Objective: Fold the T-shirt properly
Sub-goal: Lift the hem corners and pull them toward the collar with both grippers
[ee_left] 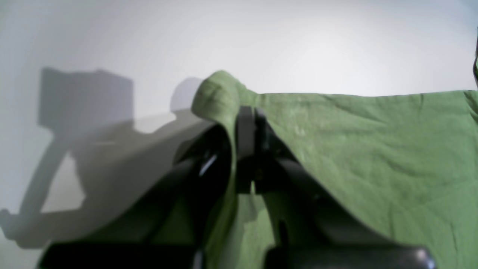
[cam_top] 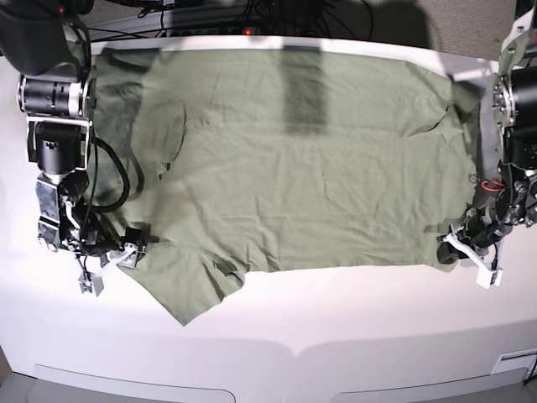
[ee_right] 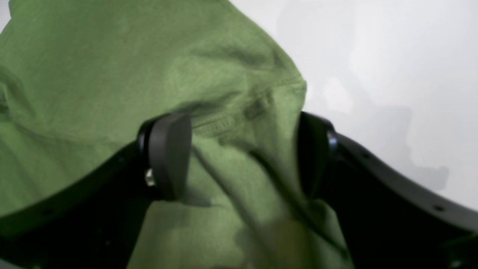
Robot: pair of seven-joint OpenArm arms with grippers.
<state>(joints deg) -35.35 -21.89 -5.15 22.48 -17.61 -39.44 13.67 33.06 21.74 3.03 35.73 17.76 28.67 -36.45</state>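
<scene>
The T-shirt (cam_top: pixel 302 193) lies across the pale, smooth tabletop (cam_top: pixel 352 336), a broad sheet of soft, olive-green cloth. Its near edge runs nearly straight between the two arms, apart from a tapered flap that projects toward the bottom of the base view, left of center. Shallow creases cross the fabric, with deeper folds near both arms.

The left hand (ee_left: pixel 244 112), dark and slender, has its fingers pressed together on a pinch of the T-shirt at a corner of the near edge; the cloth rises there into a rounded, blurred tuft. The right hand (ee_right: pixel 242 145) has its dark, blunt fingers spread, with a ridge of cloth and a stitched seam between them.

The base view alone shows the overall outline of the garment and the flap. The right wrist view resolves the seam's stitching and the fine knit, which the base view does not. The left wrist view shows the raised tuft and, beside it, gray shadows with angular outlines on the tabletop.
</scene>
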